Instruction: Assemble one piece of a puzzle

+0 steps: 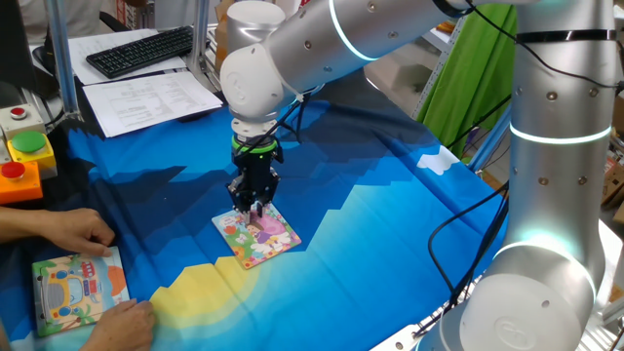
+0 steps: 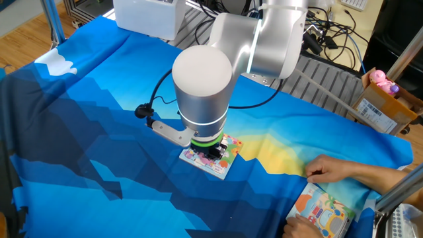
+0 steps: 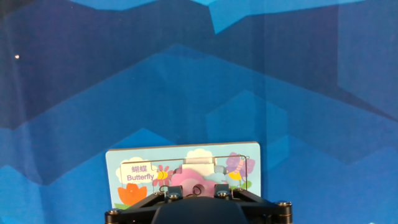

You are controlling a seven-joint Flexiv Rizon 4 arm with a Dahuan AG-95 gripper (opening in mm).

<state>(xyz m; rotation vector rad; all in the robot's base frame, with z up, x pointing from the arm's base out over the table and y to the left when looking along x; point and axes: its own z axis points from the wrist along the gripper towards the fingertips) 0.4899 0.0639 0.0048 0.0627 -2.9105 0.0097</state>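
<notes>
The puzzle [image 1: 257, 234] is a small square board with a colourful cartoon picture, lying on the blue cloth; it also shows in the other fixed view [image 2: 213, 157] and in the hand view [image 3: 137, 174], where a label reads "Butterfly". My gripper [image 1: 253, 206] points straight down and stands low over the board's far part, as the other fixed view [image 2: 210, 149] also shows. In the hand view the gripper [image 3: 194, 190] has its two fingertips [image 3: 168, 191] a short way apart, with the small pink piece [image 3: 194, 182] held between them. A pale white patch [image 3: 200, 163] on the board lies just beyond the fingers.
A person's hands [image 1: 68, 232] rest at the near left beside a second, pale-blue-bordered board [image 1: 76, 288], which also shows in the other fixed view [image 2: 324, 211]. Red and green buttons [image 1: 24, 146] stand at the left edge. A keyboard [image 1: 141, 49] and papers lie beyond the cloth.
</notes>
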